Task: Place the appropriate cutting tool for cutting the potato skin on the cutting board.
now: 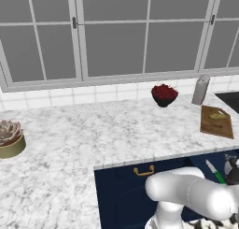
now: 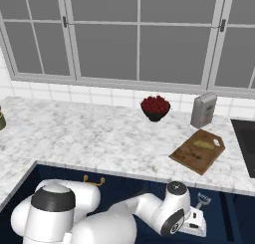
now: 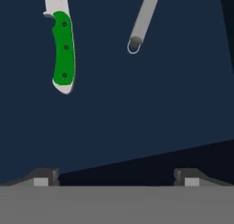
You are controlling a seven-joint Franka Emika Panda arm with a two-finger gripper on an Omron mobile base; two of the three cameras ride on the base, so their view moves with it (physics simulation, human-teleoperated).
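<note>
A knife with a green handle [image 3: 63,51] lies at the upper left of the hand view, on the dark blue drawer floor. A grey peeler handle [image 3: 145,17] with a ring at its end lies to its right. My gripper [image 3: 116,177] is open above the drawer, short of both tools, with nothing between its fingertips [image 3: 43,177]. The knife [image 1: 214,171] and the peeler [image 2: 201,202] also show below the counter edge. On the counter, the brown cutting board [image 1: 217,121] [image 2: 197,151] carries the small potato [image 1: 218,115] [image 2: 204,144].
A dark bowl of red things [image 1: 164,95] [image 2: 155,107] and a grey canister [image 1: 200,89] [image 2: 203,110] stand by the back wall. A potted succulent [image 1: 10,139] sits far left. A dark cooktop [image 2: 246,136] lies right of the board. A gold handle [image 1: 144,170] marks the blue cabinet front.
</note>
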